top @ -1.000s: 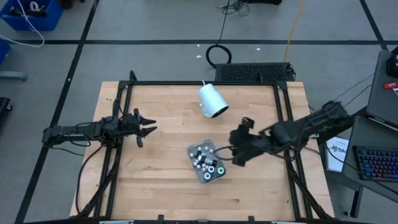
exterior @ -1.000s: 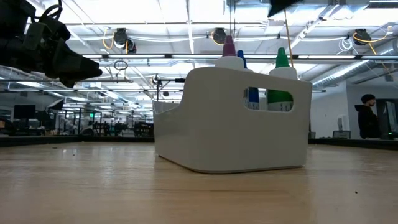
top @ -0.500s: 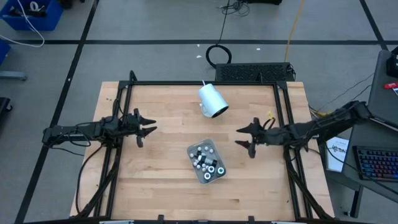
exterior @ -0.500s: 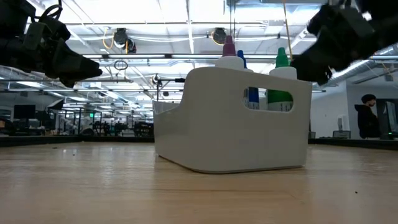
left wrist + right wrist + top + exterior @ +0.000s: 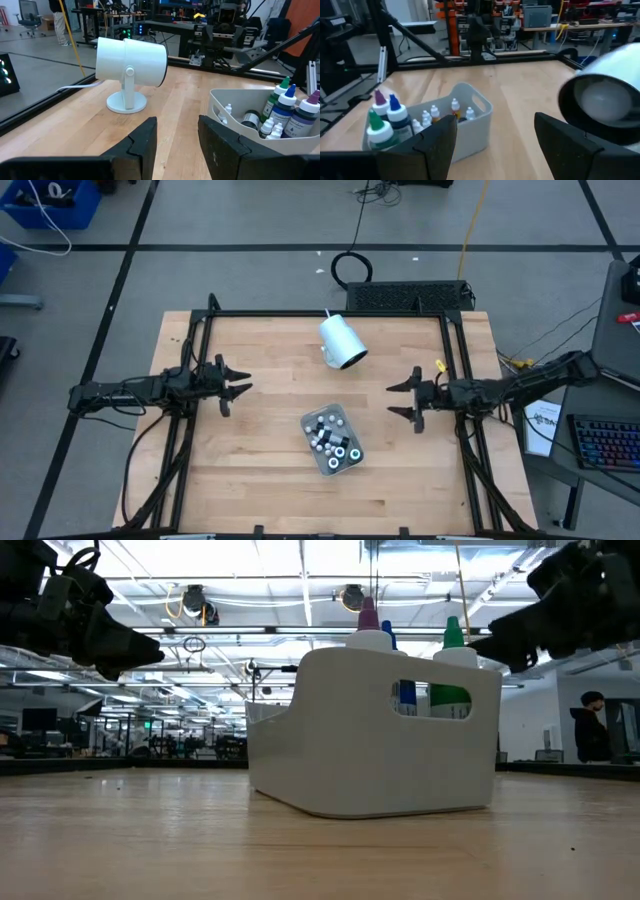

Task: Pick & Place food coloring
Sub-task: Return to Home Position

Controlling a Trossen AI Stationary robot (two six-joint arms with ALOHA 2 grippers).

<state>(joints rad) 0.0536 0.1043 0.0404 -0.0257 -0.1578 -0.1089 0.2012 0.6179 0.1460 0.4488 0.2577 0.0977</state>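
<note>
Pale wooden bench [image 5: 260, 380] fills the middle of the high view. At its lower centre the gray bin [image 5: 309, 420], long axis running upper left to lower right, holds the food coloring [image 5: 332, 442] upright. The right gripper [image 5: 395, 400] hangs just to the bin's upper right, fingers spread and empty. It is nearer than the left gripper [image 5: 232, 387], less widely spread and empty at mid-left.

**The hall around my table**

I see a pale wooden tabletop [image 5: 270, 470] boxed by a black metal frame [image 5: 260, 313], on a grey concrete floor [image 5: 250, 220] crossed by dark lines. A blue plastic bin [image 5: 50, 205] sits far left, and a black keyboard with coloured keys [image 5: 605, 442] lies at the right. Beyond, long white ceiling lights [image 5: 305, 590] run over an open hall, where a person in dark clothing [image 5: 585, 735] stands at the right.
</note>
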